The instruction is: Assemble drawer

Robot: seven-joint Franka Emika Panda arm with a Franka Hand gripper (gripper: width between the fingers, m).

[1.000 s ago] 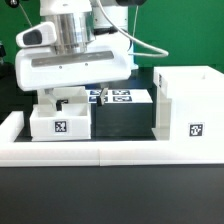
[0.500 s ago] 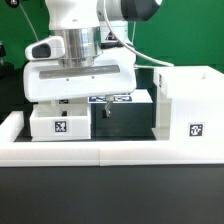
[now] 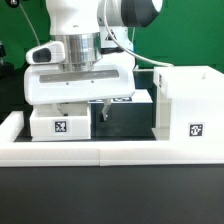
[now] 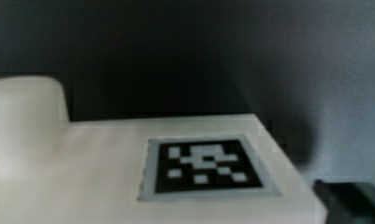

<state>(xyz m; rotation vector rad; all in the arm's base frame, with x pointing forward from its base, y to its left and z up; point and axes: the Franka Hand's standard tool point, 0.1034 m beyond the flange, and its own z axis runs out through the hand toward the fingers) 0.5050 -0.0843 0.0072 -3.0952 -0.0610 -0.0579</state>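
**Drawer parts apart, tool low over a tray**

Drawer assembly looks barely begun to me. My tool (image 3: 84,101) hangs low, its fingers showing below the hand body and standing well apart. Just below it sits the small tray (image 3: 60,123). The box housing (image 3: 188,105) stands apart at the exterior view's right. I count one tool, one tray and one housing, with no second tray visible. If I descend off-centre, a finger could strike the tray wall and shove it against the front rail (image 3: 100,150).
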